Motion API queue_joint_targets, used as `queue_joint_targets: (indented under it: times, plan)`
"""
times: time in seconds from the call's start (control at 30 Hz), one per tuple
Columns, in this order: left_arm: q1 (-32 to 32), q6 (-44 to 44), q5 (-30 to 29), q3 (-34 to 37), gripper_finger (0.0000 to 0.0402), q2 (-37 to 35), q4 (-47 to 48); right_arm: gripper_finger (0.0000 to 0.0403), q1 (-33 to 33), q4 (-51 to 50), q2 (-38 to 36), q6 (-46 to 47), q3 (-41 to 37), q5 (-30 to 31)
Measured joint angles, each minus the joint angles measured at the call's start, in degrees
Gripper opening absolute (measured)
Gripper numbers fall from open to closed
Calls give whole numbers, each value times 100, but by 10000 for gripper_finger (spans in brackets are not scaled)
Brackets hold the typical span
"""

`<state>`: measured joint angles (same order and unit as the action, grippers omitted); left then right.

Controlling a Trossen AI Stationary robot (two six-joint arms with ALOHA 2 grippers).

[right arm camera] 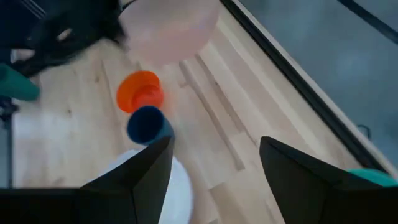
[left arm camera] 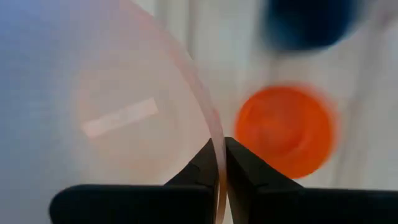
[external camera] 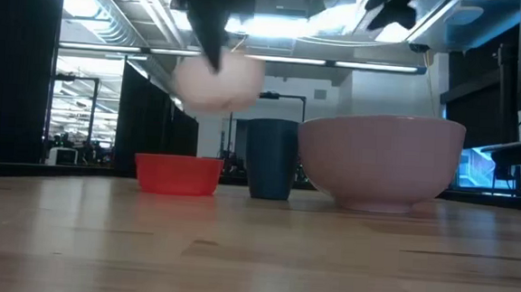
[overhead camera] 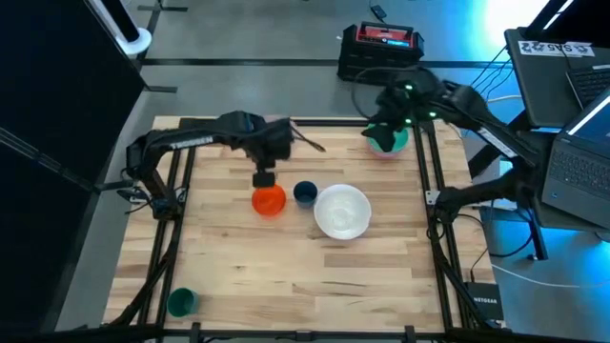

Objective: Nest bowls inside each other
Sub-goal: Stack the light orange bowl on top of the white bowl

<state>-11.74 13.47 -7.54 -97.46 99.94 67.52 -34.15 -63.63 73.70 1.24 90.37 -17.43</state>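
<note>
My left gripper (left arm camera: 219, 142) is shut on a translucent peach-pink bowl (external camera: 217, 82), held in the air over the middle of the table. Under it a red bowl (overhead camera: 269, 200) stands on its base. A small dark blue cup (overhead camera: 305, 193) and the large white bowl (overhead camera: 341, 211) stand to its right. My right gripper (right arm camera: 214, 143) hangs open and empty at the far right, above a green bowl (overhead camera: 386, 141). A small green cup (overhead camera: 181, 302) sits near the front left corner. My left gripper pinches the peach-pink bowl's rim (left arm camera: 216, 127), one finger inside the bowl and one outside. The fingers come from above, slanting down. The bowl hangs below them, lifted clear of the table and above the red bowl.
A black frame (overhead camera: 426, 171) runs along the table's edges. Behind the far edge stands a black crate (overhead camera: 379, 50), and laptops (overhead camera: 572, 162) sit off the right side. Bare wood lies toward the near edge.
</note>
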Motion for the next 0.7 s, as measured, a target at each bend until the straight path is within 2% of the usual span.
queue_joint_targets:
  times: [0.13,0.33,0.5,0.7]
  plan:
    - [952,42,12,-798,0,59,-22,227,4,-145,-463,395,0,-19]
    - [1869,397,-1,-1158,0,538,-1417,227,4,-271,-650,518,0,-20]
    - [2189,508,-24,-1367,0,1213,-1736,227,0,-547,-649,518,0,45]
    - [2146,969,-97,-1830,0,2018,-1861,227,0,-639,-648,601,0,125]
